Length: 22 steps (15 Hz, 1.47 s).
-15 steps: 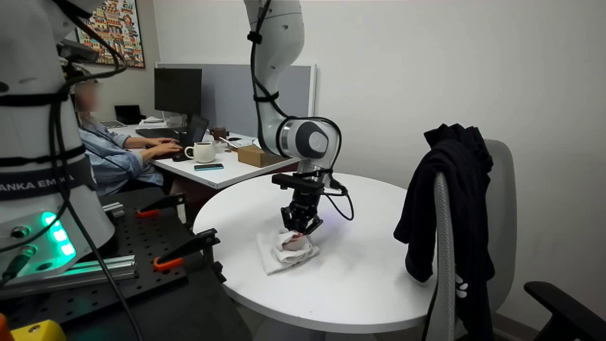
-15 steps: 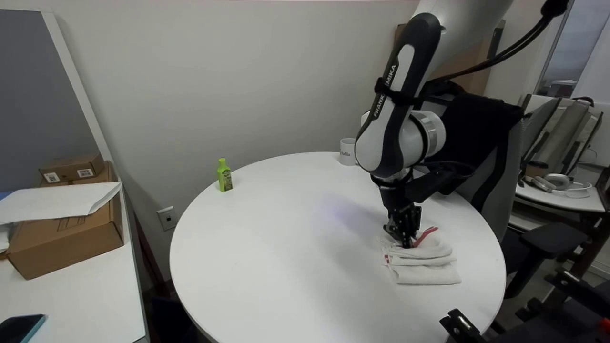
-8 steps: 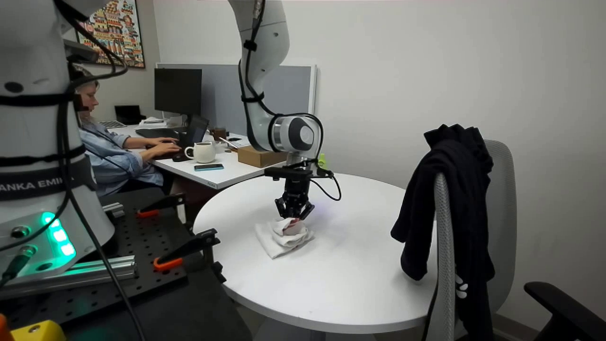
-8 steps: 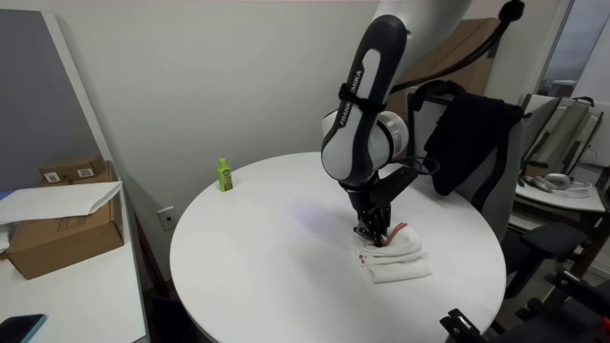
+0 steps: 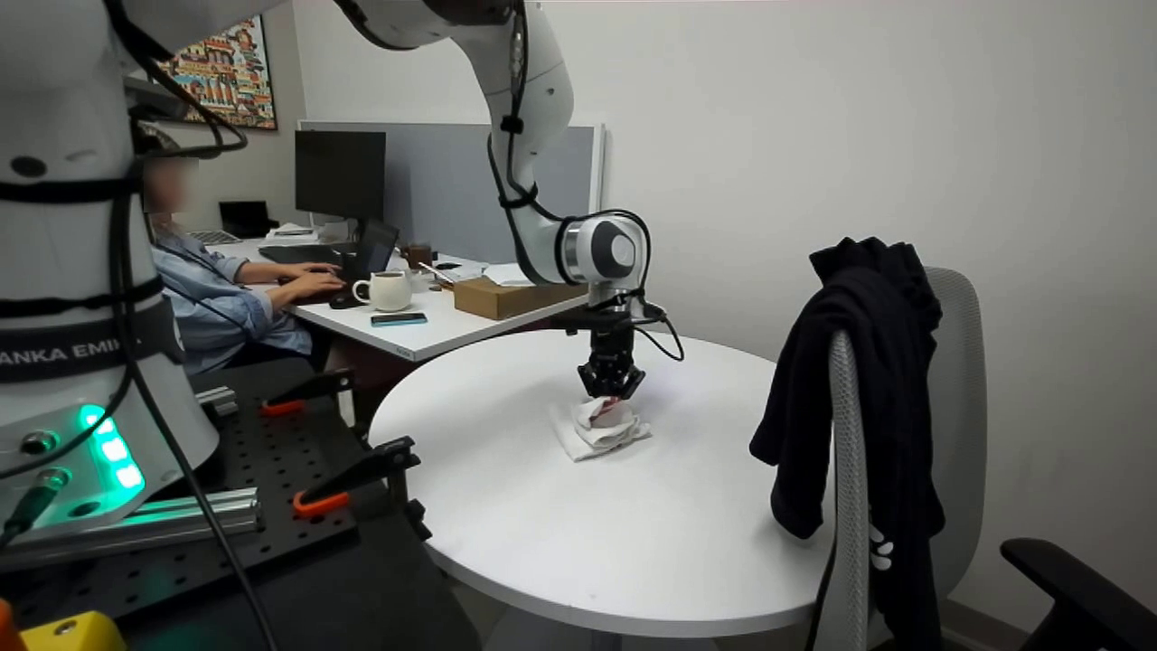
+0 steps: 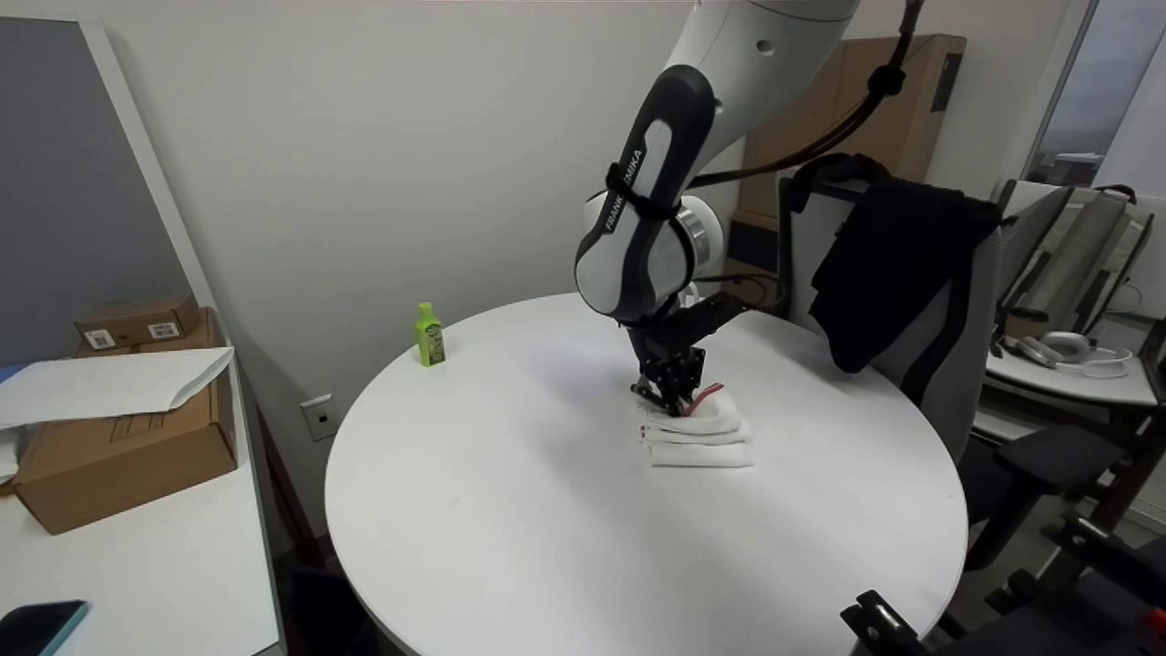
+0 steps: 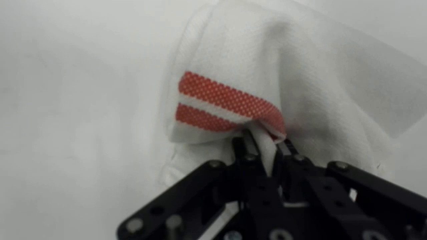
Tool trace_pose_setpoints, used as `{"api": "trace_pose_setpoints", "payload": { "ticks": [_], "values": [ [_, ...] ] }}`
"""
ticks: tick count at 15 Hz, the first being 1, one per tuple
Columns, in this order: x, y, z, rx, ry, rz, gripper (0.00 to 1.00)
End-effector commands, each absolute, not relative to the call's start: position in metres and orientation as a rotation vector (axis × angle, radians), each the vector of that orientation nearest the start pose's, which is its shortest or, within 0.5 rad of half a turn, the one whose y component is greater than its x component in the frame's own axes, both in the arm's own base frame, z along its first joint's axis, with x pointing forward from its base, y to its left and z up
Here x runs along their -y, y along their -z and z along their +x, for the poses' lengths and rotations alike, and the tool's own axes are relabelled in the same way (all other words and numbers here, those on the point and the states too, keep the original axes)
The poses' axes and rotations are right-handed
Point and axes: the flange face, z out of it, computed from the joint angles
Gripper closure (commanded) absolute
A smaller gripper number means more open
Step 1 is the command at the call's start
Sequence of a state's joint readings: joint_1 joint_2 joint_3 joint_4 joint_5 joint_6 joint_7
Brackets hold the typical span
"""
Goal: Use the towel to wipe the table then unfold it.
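Note:
The towel is white with red stripes, folded and bunched, and lies on the round white table [image 5: 633,542]. The towel shows in both exterior views [image 5: 602,432] [image 6: 701,448]. My gripper [image 5: 611,392] points down at the towel's raised part, also in an exterior view [image 6: 672,406]. In the wrist view the gripper [image 7: 263,145] is shut on a narrow fold of the towel [image 7: 240,50], with white cloth between the fingers. A red-striped edge [image 7: 220,96] curls over just beyond the fingertips. The towel's underside is hidden.
A green bottle [image 6: 430,337] stands near the table's edge by the wall. A white mug [image 6: 690,293] is mostly hidden behind the arm. A chair with a black garment [image 5: 859,389] stands against the table. A desk with a cardboard box [image 5: 497,297] adjoins the table, and a person sits there.
The gripper and towel have moved together across the table toward the wall. The towel keeps its folded, bunched shape, and the gripper stays at the same fold.

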State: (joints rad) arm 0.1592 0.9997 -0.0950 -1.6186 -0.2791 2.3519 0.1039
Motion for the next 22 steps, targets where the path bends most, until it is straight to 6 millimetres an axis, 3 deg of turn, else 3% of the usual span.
{"api": "trace_pose_setpoints", "payload": {
  "ticks": [1, 4, 5, 7, 11, 14, 18, 22],
  "values": [
    [-0.013, -0.002, 0.677, 0.158, -0.301, -3.389, 0.97],
    [0.009, -0.006, 0.702, 0.024, -0.251, -3.358, 0.96],
    [0.014, -0.006, 0.707, 0.006, -0.25, -3.346, 0.62],
    [0.02, -0.006, 0.711, -0.045, -0.249, -3.312, 0.56],
    [0.012, -0.01, 0.711, -0.065, -0.226, -3.256, 0.25],
    [-0.001, -0.024, 0.705, -0.061, -0.189, -3.229, 0.03],
    [-0.011, -0.058, 0.702, -0.059, -0.068, -3.208, 0.0],
    [-0.005, -0.093, 0.691, -0.071, 0.032, -3.186, 0.0]
  ]
}}
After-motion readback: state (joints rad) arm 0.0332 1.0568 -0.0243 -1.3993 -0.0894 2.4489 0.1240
